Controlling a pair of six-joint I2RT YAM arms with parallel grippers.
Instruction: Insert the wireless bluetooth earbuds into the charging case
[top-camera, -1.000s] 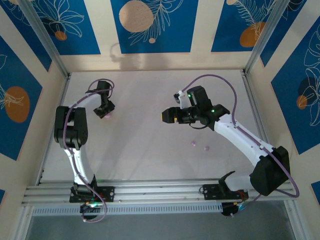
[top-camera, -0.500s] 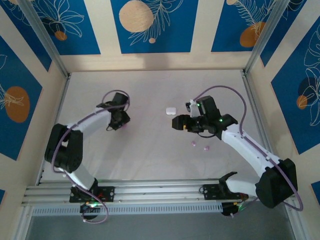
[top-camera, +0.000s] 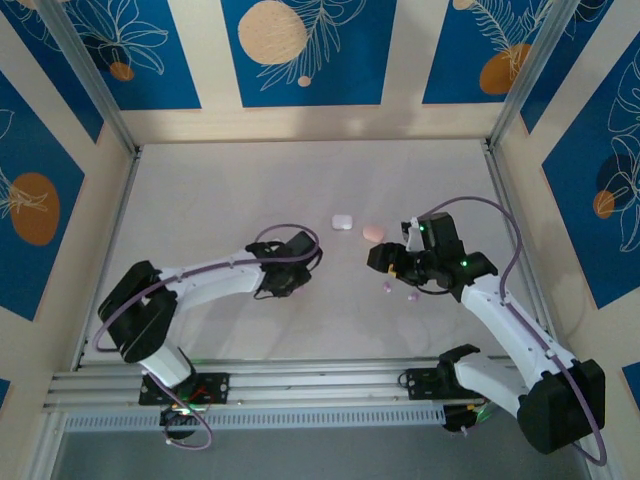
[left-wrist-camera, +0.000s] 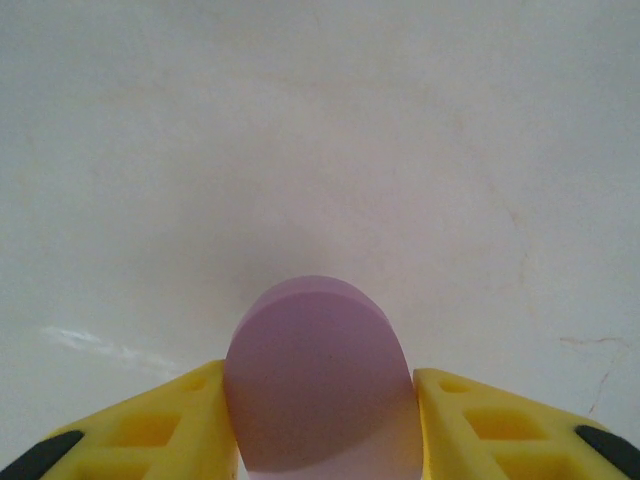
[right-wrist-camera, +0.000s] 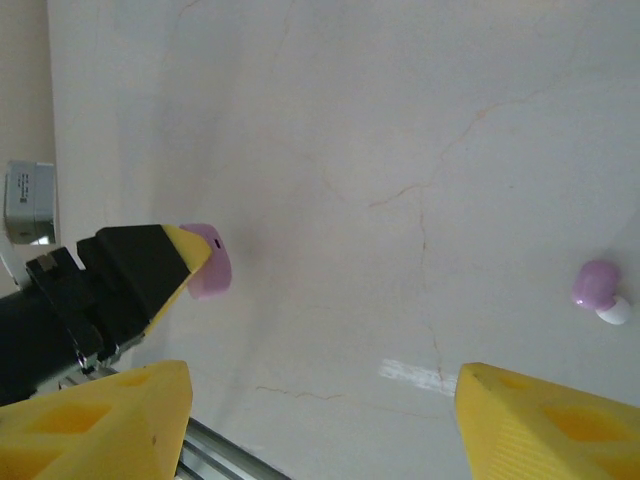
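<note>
My left gripper is shut on a lilac charging case, which stands on edge between the yellow fingers just above the table. In the top view the left gripper reaches toward the table's middle. My right gripper faces it from the right, open and empty. In the right wrist view its yellow fingers stand wide apart, and the lilac case shows ahead in the other gripper. Two tiny earbuds lie just below the right gripper. A lilac earbud lies at the right edge with a white bit against it.
A white case and a pale pink case lie on the table behind the two grippers. An aluminium rail runs along the near edge. Patterned walls enclose the table on three sides.
My left arm has swung from the back left toward the middle, carrying the lilac case. My right arm has drawn back toward the near right, uncovering the white and pink cases.
</note>
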